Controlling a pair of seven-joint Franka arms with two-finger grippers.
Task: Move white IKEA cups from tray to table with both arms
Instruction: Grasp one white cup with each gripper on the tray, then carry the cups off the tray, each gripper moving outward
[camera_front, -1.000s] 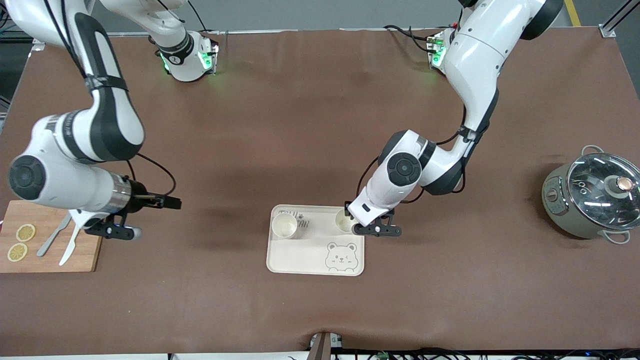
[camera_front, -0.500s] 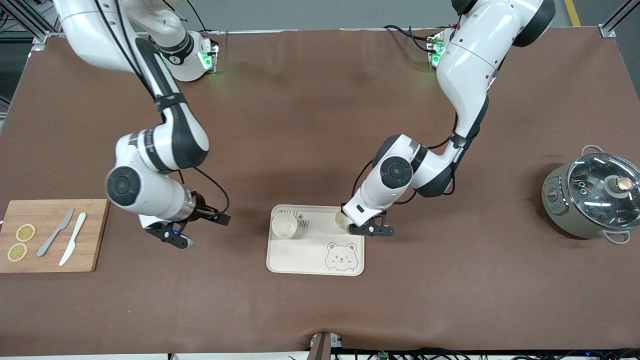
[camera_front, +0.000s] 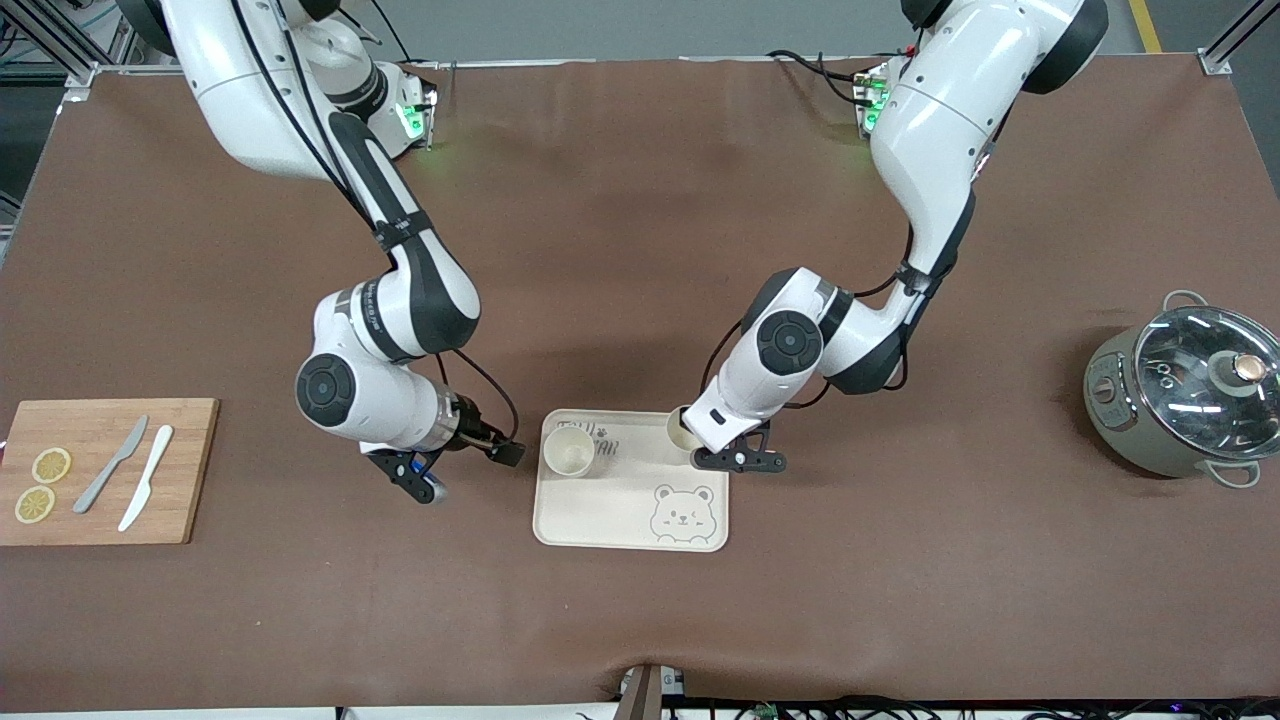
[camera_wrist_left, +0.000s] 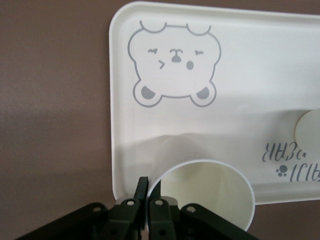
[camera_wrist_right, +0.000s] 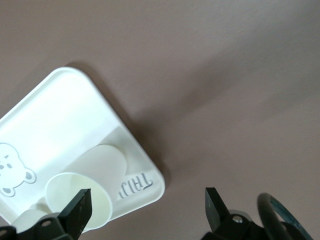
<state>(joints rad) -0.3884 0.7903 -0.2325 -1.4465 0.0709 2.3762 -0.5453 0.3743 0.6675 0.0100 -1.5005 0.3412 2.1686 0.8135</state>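
Two white cups are at the bear tray (camera_front: 610, 510). One cup (camera_front: 568, 450) stands on the tray's corner toward the right arm's end; it also shows in the right wrist view (camera_wrist_right: 75, 200). My left gripper (camera_front: 738, 460) is shut on the rim of the other cup (camera_front: 683, 430), at the tray corner toward the left arm's end. In the left wrist view, the left gripper (camera_wrist_left: 148, 186) pinches this cup's (camera_wrist_left: 210, 192) wall, one finger inside. My right gripper (camera_front: 418, 480) is open and empty, low over the table beside the tray; in the right wrist view (camera_wrist_right: 147, 207) the first cup is beside one finger.
A wooden cutting board (camera_front: 180, 480) with two lemon slices and two knives lies at the right arm's end. A grey pot (camera_front: 1180, 400) with a glass lid stands at the left arm's end. The tray (camera_wrist_left: 250, 65) bears a bear print.
The right arm has swung from over the cutting board to beside the tray, its gripper staying open. The left gripper with its cup has shifted slightly.
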